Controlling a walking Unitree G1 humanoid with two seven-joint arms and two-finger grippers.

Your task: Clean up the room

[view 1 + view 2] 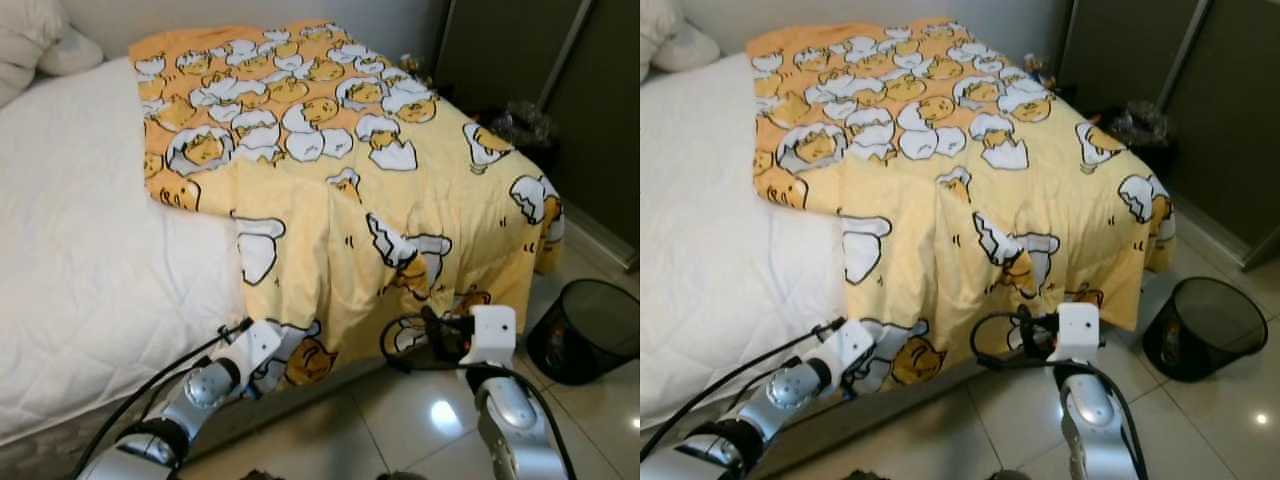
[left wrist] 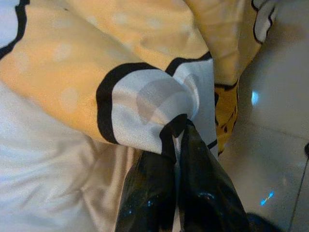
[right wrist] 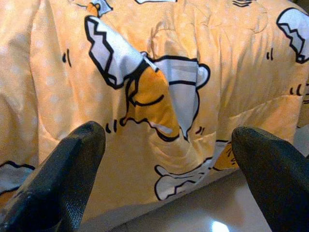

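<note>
One yellow blanket (image 1: 330, 170) with a printed pattern of cartoon eggs and cracked shells lay across the bed (image 1: 90, 260), its lower edge hanging over the bed's side. The left gripper (image 2: 176, 140) was closed and pinched that hanging edge. The right gripper (image 3: 169, 145) was wide open beside the blanket, holding nothing. One black wastebasket (image 1: 585, 330) stood on the floor near the bed.

We see even, bright indoor light w/ soft shadows. A ceiling lamp glares off the glossy floor (image 1: 441, 412). Head views are sharp; the dark wardrobe (image 1: 520, 70) corner is dim. Left wrist pic is soft, the blanket (image 2: 120, 72) close-up is blurred; right wrist pic is clearer.
</note>
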